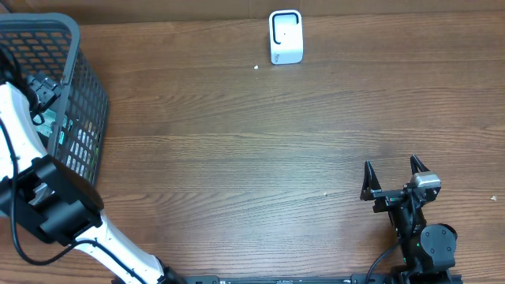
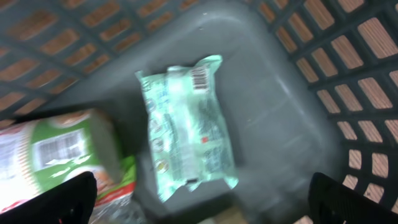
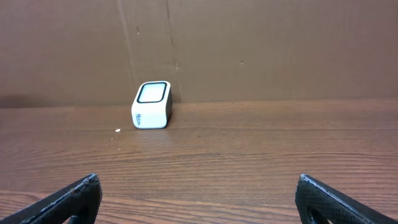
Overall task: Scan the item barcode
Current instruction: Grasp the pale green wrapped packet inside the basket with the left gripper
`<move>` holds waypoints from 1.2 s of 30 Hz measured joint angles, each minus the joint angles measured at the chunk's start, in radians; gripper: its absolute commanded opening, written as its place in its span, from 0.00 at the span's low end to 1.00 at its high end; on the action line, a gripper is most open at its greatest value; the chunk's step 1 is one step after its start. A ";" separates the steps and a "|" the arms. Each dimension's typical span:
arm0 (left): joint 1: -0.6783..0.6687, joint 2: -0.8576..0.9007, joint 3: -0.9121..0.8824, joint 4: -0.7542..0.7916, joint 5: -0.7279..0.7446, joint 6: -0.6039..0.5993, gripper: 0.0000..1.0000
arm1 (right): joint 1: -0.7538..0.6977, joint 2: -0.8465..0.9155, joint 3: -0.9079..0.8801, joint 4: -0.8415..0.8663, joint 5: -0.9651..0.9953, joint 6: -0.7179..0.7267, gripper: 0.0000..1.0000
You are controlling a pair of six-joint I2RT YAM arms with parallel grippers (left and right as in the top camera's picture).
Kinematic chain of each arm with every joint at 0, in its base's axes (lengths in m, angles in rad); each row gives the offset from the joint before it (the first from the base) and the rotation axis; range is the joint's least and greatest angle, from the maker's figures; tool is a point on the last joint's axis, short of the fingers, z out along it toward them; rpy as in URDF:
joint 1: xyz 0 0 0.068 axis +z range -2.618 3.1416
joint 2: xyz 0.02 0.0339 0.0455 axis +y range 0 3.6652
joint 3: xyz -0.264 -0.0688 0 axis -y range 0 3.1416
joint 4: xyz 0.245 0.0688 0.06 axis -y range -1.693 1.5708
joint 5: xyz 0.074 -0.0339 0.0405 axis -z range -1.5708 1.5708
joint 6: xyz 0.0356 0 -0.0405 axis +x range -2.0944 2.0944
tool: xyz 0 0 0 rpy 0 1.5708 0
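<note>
**Nothing picked up yet: left gripper hangs open over the packet in the basket**

The task looks to be at its very start. No item is held and nothing has been brought to the scanner [image 1: 286,36], so the pick, the carry and the scan itself are all left to do.

The left gripper [image 2: 205,202] is down inside the basket [image 1: 79,47] with its jaws spread wide. Its two dark fingertips show only at the bottom corners of the left wrist view, and they touch nothing. Directly ahead of it, between the lines of the two fingers, a pale green packet [image 2: 186,124] lies flat on the basket floor. Its barcode [image 2: 200,79] faces up at the end farther from the gripper. Off toward the left finger sits a green-and-white package [image 2: 56,152], close to the packet. That view is too blurred to say whether the two touch.

The right gripper [image 1: 392,170] is also wide open and empty, well above the table [image 1: 237,158]. The scanner stands well ahead of it and a little to its left, by the back wall. It is well apart from the left gripper and the basket.
</note>
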 measured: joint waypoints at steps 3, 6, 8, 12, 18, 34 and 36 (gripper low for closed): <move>-0.016 0.027 0.000 0.022 -0.002 0.001 1.00 | 0.000 0.000 0.000 0.000 0.000 0.000 1.00; -0.027 0.056 0.000 0.031 -0.004 0.003 1.00 | 0.000 0.000 0.000 0.000 0.000 0.000 1.00; -0.034 0.080 0.000 0.032 -0.004 0.003 1.00 | 0.000 0.000 0.000 0.000 0.000 0.000 1.00; -0.043 0.137 0.000 0.030 -0.004 0.002 1.00 | 0.000 0.000 0.000 0.000 0.000 0.000 1.00; -0.043 0.187 0.000 0.028 -0.009 -0.002 0.98 | 0.000 0.000 0.000 0.000 0.000 0.000 1.00; -0.043 0.188 -0.021 0.027 -0.020 -0.024 0.80 | 0.000 0.000 0.000 0.000 0.000 0.000 1.00; -0.043 0.188 -0.039 0.034 -0.028 -0.024 0.77 | 0.000 0.000 0.000 0.000 0.000 0.000 1.00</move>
